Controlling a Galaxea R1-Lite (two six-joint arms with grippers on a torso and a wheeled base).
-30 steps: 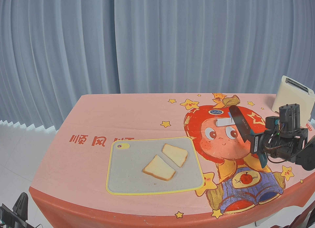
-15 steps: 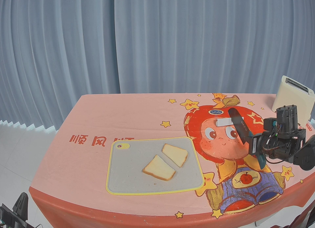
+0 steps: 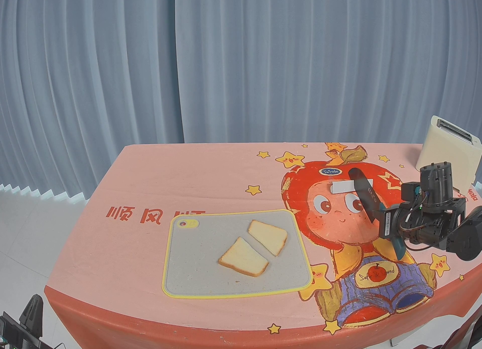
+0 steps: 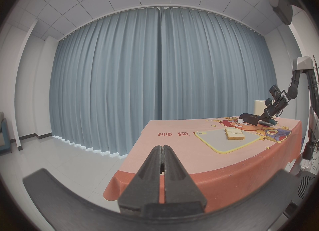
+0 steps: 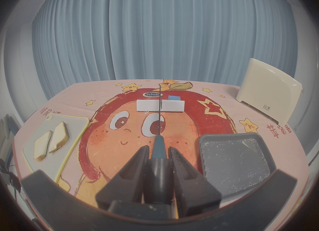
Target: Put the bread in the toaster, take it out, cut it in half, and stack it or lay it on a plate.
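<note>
Bread [image 3: 243, 257], pale crumb with a brown crust, lies cut in two on a grey rectangular cutting board with a yellow rim [image 3: 196, 264]. The second half [image 3: 268, 236] is at 1 o'clock of the first. There is a narrow gap between them, and both lie flat. The board sits near the front edge of the counter [image 3: 165, 179], about 6 o'clock from its middle. The counter wears a pink cloth printed with a cartoon child and stars.

Right tool [image 3: 389, 224] hangs over the cloth at 3 o'clock of the board, well apart from it. Its fingers [image 5: 133, 171] are clamped tight on the teal handle of a black-bladed knife [image 3: 364, 193]. The blade is off the cloth, tip toward 11 o'clock, above the cartoon face. From the right wrist it shows edge-on as a thin line. In the head view the blade crosses a white rectangular label strip [image 3: 344, 186] lying flat on the cloth.

Cream-coloured toaster [image 3: 447, 149] stands at the counter's 2 o'clock corner, slot up, beyond the right tool. A dark grey square tray [image 5: 232, 165], dotted with pale specks, lies on the cloth near the right tool, on the toaster's side of it.

Left tool [image 4: 161, 148] has its fingers pressed together with nothing between them. It is low, off the counter, past the 7 o'clock corner and facing the counter.

Blue-grey pleated curtain [image 3: 241, 48] hangs behind the counter at 12 o'clock.
</note>
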